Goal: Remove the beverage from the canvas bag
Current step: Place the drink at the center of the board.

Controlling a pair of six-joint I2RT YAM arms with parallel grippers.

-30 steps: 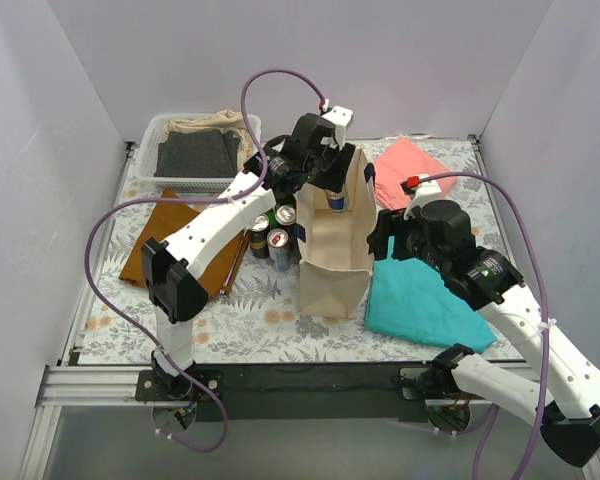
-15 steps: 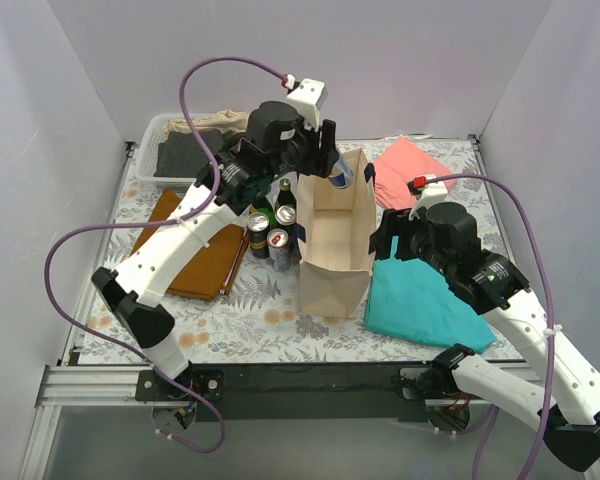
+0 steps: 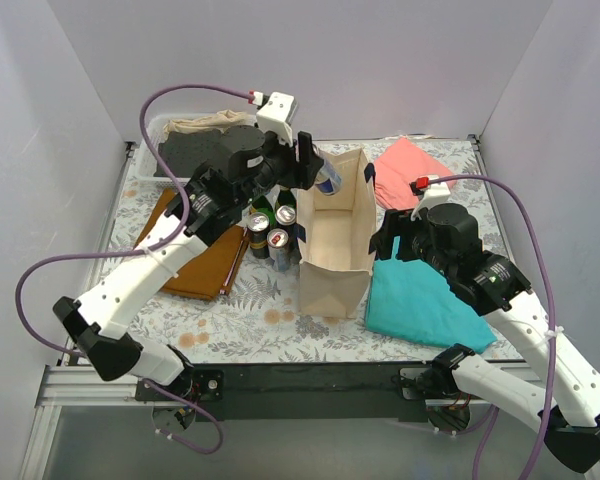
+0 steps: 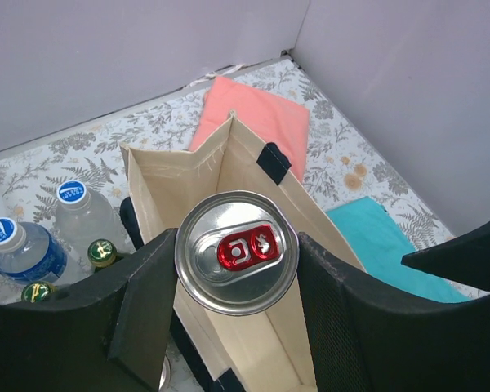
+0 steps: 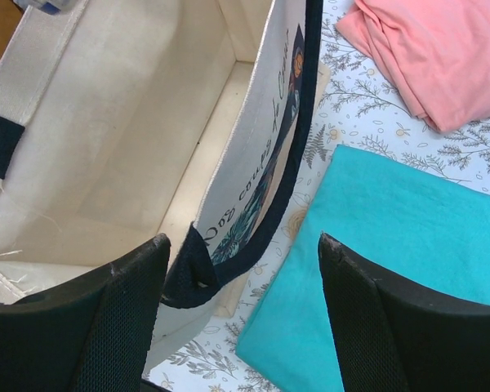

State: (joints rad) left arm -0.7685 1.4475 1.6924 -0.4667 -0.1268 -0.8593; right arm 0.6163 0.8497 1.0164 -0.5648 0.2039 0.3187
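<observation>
The left hand (image 4: 238, 286) grips a silver aluminium beverage can with a red pull tab (image 4: 237, 249), upright above the open mouth of the tall beige canvas bag with navy handles (image 3: 335, 250), which stands on the floral-patterned worktop (image 3: 270, 310). The right hand (image 5: 243, 245) is spread wide, straddling the bag's right wall

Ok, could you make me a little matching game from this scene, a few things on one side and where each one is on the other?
Things:
1. can
2. canvas bag
3. pink cloth
4. teal cloth

Places:
A. lying flat just right of the bag
B. gripped in the left pincer
C. far right corner of the table
D. standing upright in the middle, top open

Pairs: 1-B, 2-D, 3-C, 4-A
</observation>
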